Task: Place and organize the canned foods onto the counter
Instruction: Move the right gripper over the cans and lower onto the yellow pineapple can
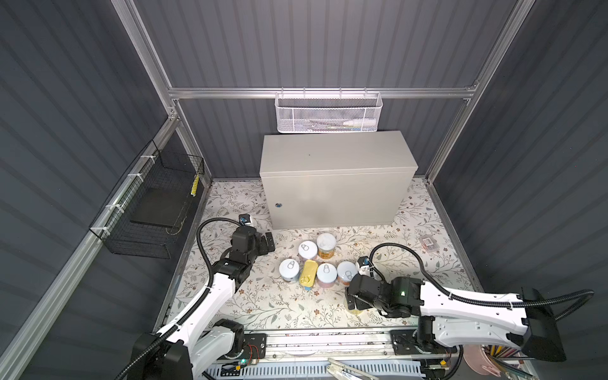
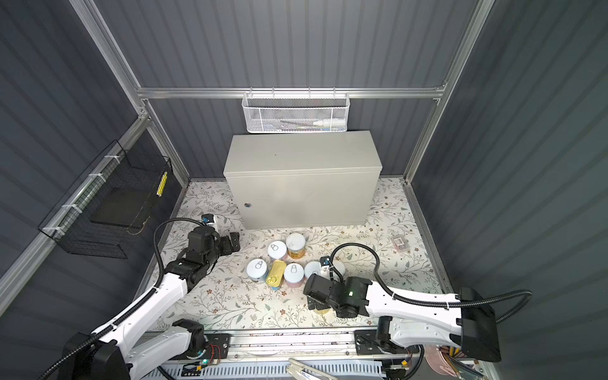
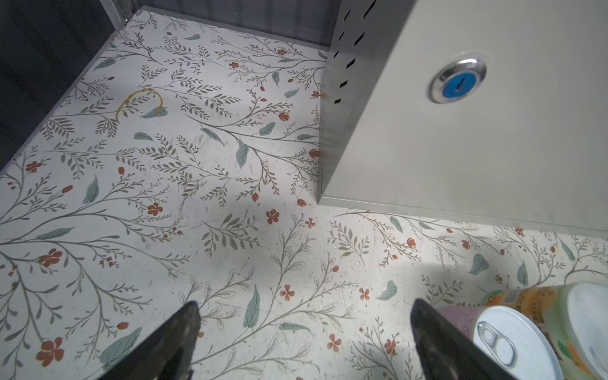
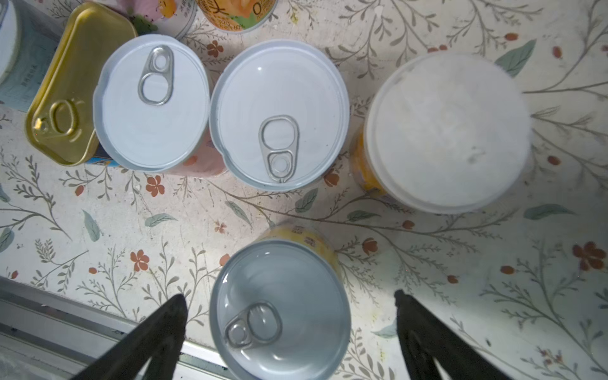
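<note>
nothing reads clearly. the orange-labelled can point(image 4: 235, 14) carries blurred characters and, in the left wrist view, a barcode; the yellow-labelled can point(image 4: 297, 234) bears tiny marks, too small to read.

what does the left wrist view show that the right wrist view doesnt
Only the left wrist view: the grey counter with its blue-centred lock, a yellow loop on the floral mat, and the open left gripper over bare mat. Only the right wrist view: the gold tin and the yellow-labelled can between the open right gripper's fingers. Both: that mat and the orange-labelled can.
</note>
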You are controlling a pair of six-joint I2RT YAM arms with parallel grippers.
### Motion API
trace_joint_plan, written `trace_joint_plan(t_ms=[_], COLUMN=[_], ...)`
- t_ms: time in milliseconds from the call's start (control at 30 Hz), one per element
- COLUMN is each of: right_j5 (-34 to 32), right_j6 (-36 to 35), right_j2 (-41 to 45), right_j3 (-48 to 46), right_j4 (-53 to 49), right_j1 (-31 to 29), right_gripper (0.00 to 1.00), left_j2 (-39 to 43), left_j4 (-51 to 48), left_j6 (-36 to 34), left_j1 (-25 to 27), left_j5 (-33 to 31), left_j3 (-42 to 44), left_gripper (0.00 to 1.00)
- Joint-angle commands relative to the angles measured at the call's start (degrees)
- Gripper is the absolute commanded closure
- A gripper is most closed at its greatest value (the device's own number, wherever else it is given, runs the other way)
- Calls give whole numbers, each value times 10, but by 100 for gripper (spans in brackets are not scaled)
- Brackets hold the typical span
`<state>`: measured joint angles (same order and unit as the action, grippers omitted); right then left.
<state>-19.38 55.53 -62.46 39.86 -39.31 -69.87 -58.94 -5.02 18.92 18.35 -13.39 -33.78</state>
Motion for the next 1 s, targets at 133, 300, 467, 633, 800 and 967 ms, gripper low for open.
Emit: trace_joint_plan(t_ms=[133,300,467,633,800,967], right_j5=[12,5,15,29,33,32], right_j6=[26,53,46,32,24,21], right_j2=[-13,-31,-39,-62,-91,-117], right_j3=[-6,-11,-12,-7,4,18], right_j4=[-5,-27,-18,-2,0,-10], right_j1=[-10,-10,-10,-10,-9,-9], right_gripper=[2,2,4,10,12,14], left_j2=[8,8,3,-3,-4,-10], left_j4=[4,7,9,12,13,14], left_j6=[6,7,7,8,6,4], left_j1=[3,3,3,3,3,3], left_j5=[8,9,9,10,9,17], left_j3=[7,9,10,10,10,9], left_gripper=[0,0,0,0,0,0])
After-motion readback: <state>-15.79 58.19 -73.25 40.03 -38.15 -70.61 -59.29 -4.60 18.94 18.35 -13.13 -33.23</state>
